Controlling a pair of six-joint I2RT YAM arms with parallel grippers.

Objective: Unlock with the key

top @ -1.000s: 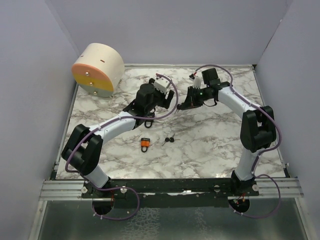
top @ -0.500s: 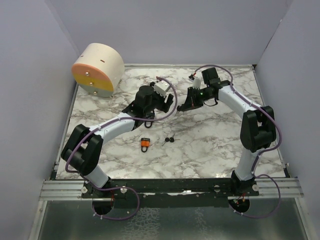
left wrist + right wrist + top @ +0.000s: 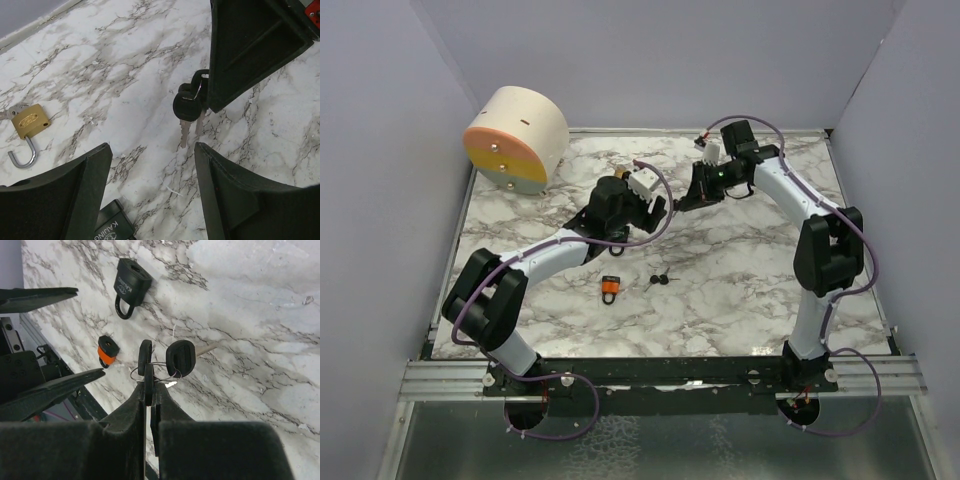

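My right gripper (image 3: 148,383) is shut on a black-headed key (image 3: 148,371) on a wire ring with two more black-headed keys (image 3: 180,358), held a little above the marble table. In the left wrist view these keys (image 3: 188,105) hang from the right finger (image 3: 250,45). A black padlock (image 3: 131,285) lies beyond them; its corner (image 3: 112,227) shows between my left fingers. My left gripper (image 3: 152,150) is open and empty over the table. In the top view the left gripper (image 3: 655,208) and the right gripper (image 3: 682,203) are close together.
An orange padlock (image 3: 610,287) and a second bunch of keys (image 3: 660,280) lie on the table (image 3: 750,270) nearer the bases. A brass padlock (image 3: 30,121) with its shackle open lies at the left. A round cream and orange box (image 3: 515,138) stands at the far left corner.
My right gripper has risen a little with the keys. The left wrist has shifted slightly toward the bases.
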